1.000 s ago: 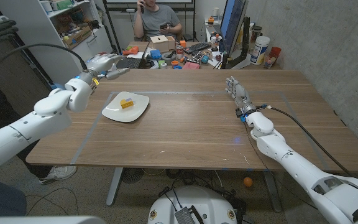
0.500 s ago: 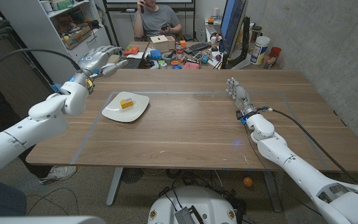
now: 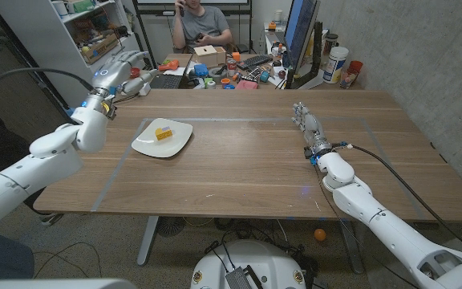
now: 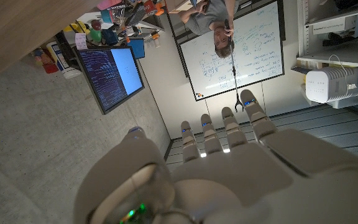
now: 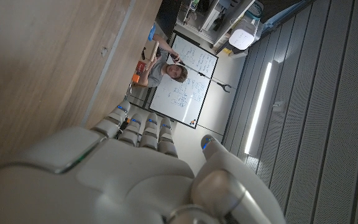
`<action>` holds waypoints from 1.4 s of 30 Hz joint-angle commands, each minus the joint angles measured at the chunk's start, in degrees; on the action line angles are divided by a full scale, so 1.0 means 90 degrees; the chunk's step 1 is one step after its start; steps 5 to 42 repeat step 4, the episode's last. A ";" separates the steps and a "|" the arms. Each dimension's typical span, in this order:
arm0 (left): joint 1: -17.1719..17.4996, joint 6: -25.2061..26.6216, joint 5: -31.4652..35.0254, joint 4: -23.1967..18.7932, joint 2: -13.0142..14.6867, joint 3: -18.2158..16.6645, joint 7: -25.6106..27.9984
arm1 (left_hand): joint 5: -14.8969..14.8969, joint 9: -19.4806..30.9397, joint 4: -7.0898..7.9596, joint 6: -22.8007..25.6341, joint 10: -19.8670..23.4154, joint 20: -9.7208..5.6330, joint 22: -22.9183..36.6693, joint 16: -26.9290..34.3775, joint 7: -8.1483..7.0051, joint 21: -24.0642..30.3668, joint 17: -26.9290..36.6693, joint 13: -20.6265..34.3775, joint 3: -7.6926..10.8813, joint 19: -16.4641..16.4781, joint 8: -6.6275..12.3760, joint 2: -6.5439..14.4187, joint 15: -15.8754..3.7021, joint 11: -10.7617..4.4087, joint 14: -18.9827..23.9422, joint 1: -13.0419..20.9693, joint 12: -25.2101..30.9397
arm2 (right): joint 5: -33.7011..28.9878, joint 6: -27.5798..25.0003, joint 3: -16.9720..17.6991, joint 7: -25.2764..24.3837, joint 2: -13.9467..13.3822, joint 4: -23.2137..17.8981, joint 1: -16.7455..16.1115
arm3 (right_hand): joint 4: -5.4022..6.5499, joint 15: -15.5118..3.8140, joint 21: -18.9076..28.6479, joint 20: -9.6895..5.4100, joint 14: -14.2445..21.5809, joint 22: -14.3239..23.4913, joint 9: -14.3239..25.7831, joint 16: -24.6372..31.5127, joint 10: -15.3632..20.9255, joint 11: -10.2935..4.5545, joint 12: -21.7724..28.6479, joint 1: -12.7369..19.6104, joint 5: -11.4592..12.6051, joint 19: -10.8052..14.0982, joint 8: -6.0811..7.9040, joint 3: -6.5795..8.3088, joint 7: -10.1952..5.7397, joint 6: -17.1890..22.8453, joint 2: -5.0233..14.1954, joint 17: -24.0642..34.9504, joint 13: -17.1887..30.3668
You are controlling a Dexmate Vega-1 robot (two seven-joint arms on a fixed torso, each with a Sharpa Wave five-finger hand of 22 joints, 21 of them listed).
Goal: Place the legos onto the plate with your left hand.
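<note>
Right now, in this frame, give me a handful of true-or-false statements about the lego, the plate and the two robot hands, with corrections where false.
1. The yellow lego lies on the white plate. True.
2. The left robot hand grips the lego. False: it holds nothing, is raised near the table's far left corner, apart from the plate, fingers spread.
3. The right robot hand is on the right side of the table, away from the plate. True.
4. The plate sits on the right half of the table. False: it sits on the left half.
5. A second lego lies on the wood beside the plate. False: no other lego is visible on the table.
</note>
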 commanded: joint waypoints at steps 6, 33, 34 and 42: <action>-0.0225 -0.0409 -0.0076 0.0395 -0.0113 0.0112 0.0047 | 0.0008 0.0021 0.0005 0.0044 -0.0031 0.0019 0.0036 0.0047 0.0020 -0.0046 -0.0004 -0.0013 -0.0051 -0.0056 0.0042 -0.0006 0.0018 -0.0024 -0.0006 -0.0060 0.0027 | -0.0112 -0.0097 0.0071 -0.0385 -0.0005 -0.0317 -0.0280 | -0.0027 0.0039 0.0037 0.0002 0.0001 0.0022 0.0020 0.0001 -0.0004 -0.0002 0.0001 -0.0002 0.0033 -0.0011 0.0012 -0.0013 0.0009 -0.0009 -0.0003 0.0013 0.0027; -0.0225 -0.0409 -0.0076 0.0395 -0.0113 0.0112 0.0047 | 0.0008 0.0021 0.0005 0.0044 -0.0031 0.0019 0.0036 0.0047 0.0020 -0.0046 -0.0004 -0.0013 -0.0051 -0.0056 0.0042 -0.0006 0.0018 -0.0024 -0.0006 -0.0060 0.0027 | -0.0112 -0.0097 0.0071 -0.0385 -0.0005 -0.0317 -0.0280 | -0.0027 0.0039 0.0037 0.0002 0.0001 0.0022 0.0020 0.0001 -0.0004 -0.0002 0.0001 -0.0002 0.0033 -0.0011 0.0012 -0.0013 0.0009 -0.0009 -0.0003 0.0013 0.0027; -0.0225 -0.0409 -0.0076 0.0395 -0.0113 0.0112 0.0047 | 0.0008 0.0021 0.0005 0.0044 -0.0031 0.0019 0.0036 0.0047 0.0020 -0.0046 -0.0004 -0.0013 -0.0051 -0.0056 0.0042 -0.0006 0.0018 -0.0024 -0.0006 -0.0060 0.0027 | -0.0112 -0.0097 0.0071 -0.0385 -0.0005 -0.0317 -0.0280 | -0.0027 0.0039 0.0037 0.0002 0.0001 0.0022 0.0020 0.0001 -0.0004 -0.0002 0.0001 -0.0002 0.0033 -0.0011 0.0012 -0.0013 0.0009 -0.0009 -0.0003 0.0013 0.0027; -0.0225 -0.0409 -0.0076 0.0395 -0.0113 0.0112 0.0047 | 0.0008 0.0021 0.0005 0.0044 -0.0031 0.0019 0.0036 0.0047 0.0020 -0.0046 -0.0004 -0.0013 -0.0051 -0.0056 0.0042 -0.0006 0.0018 -0.0024 -0.0006 -0.0060 0.0027 | -0.0112 -0.0097 0.0071 -0.0385 -0.0005 -0.0317 -0.0280 | -0.0027 0.0039 0.0037 0.0002 0.0001 0.0022 0.0020 0.0001 -0.0004 -0.0002 0.0001 -0.0002 0.0033 -0.0011 0.0012 -0.0013 0.0009 -0.0009 -0.0003 0.0013 0.0027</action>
